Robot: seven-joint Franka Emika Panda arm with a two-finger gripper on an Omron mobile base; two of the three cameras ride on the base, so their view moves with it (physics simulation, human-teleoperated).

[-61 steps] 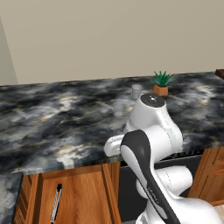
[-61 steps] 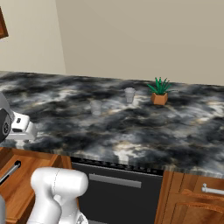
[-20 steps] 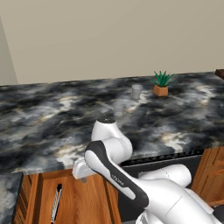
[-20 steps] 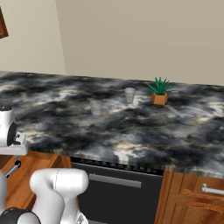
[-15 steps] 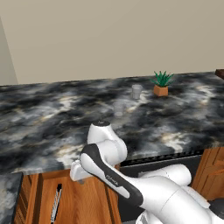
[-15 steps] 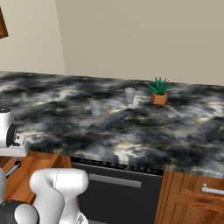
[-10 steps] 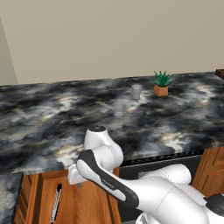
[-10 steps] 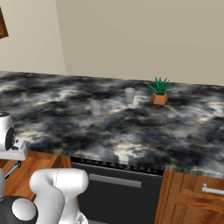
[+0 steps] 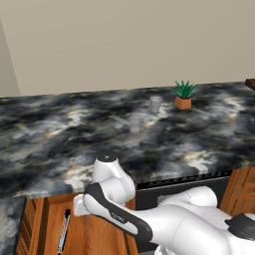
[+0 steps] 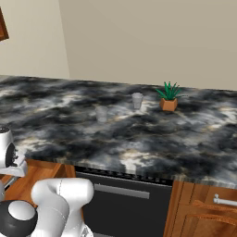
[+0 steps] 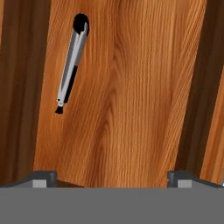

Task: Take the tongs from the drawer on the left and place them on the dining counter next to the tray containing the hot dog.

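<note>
The tongs, slim silver metal with a black end, lie on the wooden floor of the open drawer. In the hand view they are toward the upper left, well away from my gripper. Its fingertips stand wide apart with nothing between them, so it is open and hovers above the drawer floor. In the left base view the tongs lie at the drawer's left side, just left of my lowered hand. The dining counter, the tray and the hot dog are out of view.
The marbled kitchen counter overhangs the drawer, and my arm bends down in front of its front edge. A potted plant and two glasses stand farther back. A dark appliance front is right of the drawer.
The arm has folded down and leftward from above the counter to below its edge, over the open drawer. In the last second the hand sank a little further. The jaws stay open.
</note>
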